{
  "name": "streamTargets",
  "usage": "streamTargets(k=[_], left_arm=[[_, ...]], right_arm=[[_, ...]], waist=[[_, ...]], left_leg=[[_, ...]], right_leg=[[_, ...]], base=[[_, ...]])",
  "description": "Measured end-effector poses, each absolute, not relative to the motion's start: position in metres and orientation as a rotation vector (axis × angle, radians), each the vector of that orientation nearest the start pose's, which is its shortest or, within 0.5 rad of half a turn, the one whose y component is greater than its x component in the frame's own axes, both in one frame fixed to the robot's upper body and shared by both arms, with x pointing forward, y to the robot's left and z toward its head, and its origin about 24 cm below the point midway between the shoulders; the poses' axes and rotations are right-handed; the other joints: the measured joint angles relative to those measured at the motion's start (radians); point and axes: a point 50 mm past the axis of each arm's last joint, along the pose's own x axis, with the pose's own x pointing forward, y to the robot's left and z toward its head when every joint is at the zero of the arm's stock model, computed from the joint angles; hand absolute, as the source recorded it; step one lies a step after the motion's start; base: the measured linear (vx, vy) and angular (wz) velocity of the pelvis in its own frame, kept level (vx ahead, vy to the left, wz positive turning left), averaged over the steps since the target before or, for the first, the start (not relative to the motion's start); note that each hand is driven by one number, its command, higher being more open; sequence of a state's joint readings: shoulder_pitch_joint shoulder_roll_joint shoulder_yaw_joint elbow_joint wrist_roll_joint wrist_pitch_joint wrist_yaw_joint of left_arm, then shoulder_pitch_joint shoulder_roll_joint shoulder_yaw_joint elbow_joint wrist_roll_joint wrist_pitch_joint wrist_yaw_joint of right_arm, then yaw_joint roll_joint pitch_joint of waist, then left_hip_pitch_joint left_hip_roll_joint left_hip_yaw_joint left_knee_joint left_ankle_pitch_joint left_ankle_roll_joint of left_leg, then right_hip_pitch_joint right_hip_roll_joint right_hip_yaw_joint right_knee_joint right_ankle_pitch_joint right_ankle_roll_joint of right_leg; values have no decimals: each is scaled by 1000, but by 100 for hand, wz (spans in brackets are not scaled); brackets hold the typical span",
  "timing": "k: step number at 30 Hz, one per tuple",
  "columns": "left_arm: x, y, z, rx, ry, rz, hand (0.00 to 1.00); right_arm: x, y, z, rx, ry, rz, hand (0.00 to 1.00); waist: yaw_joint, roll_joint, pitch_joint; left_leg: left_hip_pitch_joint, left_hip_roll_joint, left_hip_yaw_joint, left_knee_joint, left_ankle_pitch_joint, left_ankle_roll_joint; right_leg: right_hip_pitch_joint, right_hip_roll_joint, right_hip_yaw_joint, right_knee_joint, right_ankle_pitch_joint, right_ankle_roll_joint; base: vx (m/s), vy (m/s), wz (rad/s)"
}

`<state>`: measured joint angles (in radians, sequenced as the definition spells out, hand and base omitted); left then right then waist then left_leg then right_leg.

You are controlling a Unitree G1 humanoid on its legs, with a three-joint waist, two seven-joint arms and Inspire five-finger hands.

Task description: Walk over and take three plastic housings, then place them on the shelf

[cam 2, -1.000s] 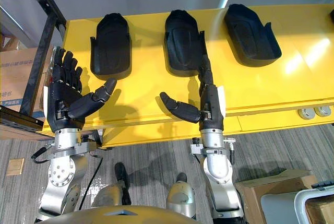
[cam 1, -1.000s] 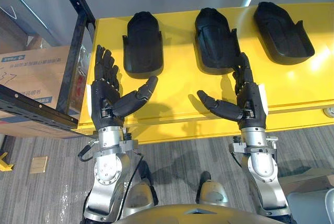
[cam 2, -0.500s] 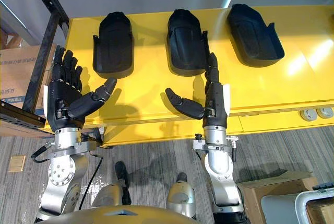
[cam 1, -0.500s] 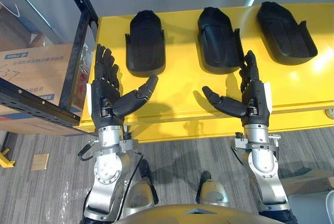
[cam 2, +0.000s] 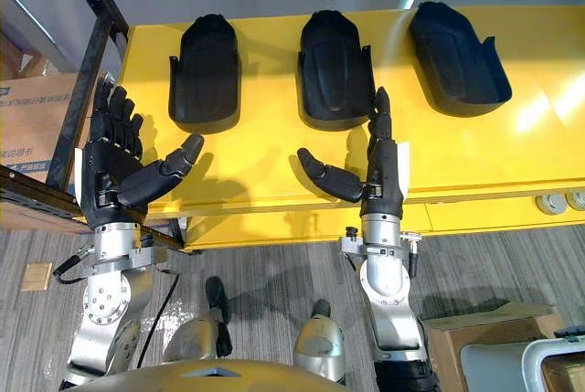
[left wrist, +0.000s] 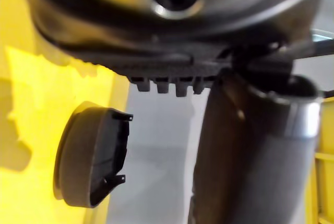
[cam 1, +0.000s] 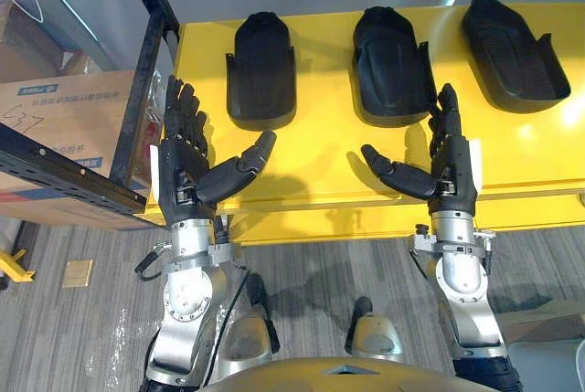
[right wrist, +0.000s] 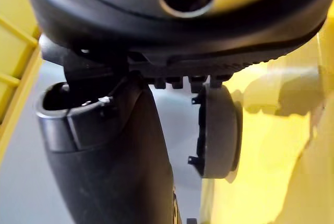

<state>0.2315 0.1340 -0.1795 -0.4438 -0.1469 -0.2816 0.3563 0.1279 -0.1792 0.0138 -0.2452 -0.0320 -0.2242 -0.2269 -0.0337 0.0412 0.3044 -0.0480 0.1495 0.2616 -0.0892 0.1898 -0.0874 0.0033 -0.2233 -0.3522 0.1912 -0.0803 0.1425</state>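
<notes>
Three black plastic housings lie in a row on the yellow table (cam 1: 320, 159): a left housing (cam 1: 261, 68), a middle housing (cam 1: 391, 65) and a right housing (cam 1: 512, 54). My left hand (cam 1: 186, 168) hovers open over the table's near left corner, short of the left housing, fingers straight and thumb spread. My right hand (cam 1: 448, 165) is open too, its fingertips just short of the middle housing's near right edge. Neither hand holds anything. The left wrist view shows the left housing (left wrist: 94, 156) past the thumb, and the right wrist view shows the middle housing (right wrist: 219, 130).
A dark metal shelf frame (cam 1: 137, 90) stands at the table's left end, with a cardboard box (cam 1: 64, 127) behind it. Grey carpet lies below the table's front edge. Another box (cam 2: 475, 337) sits on the floor at lower right.
The camera has shifted, so the table and housings sit a bit further right and higher in view. My right hand has moved slightly right, beside the middle housing. Both hands stay open.
</notes>
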Motion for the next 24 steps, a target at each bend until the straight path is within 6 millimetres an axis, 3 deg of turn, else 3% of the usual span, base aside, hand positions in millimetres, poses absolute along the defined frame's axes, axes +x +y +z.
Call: streamTargets(k=[24], left_arm=[[195,152,116,-128,-468,172,100]], right_arm=[[235,-194,94,-205,-367,-278,100]], waist=[[4,0,11]], left_leg=[[-12,-1,-18,0,6,0]], right_leg=[[-2,0,-14,4,-1,-1]], base=[[2,-1,1]])
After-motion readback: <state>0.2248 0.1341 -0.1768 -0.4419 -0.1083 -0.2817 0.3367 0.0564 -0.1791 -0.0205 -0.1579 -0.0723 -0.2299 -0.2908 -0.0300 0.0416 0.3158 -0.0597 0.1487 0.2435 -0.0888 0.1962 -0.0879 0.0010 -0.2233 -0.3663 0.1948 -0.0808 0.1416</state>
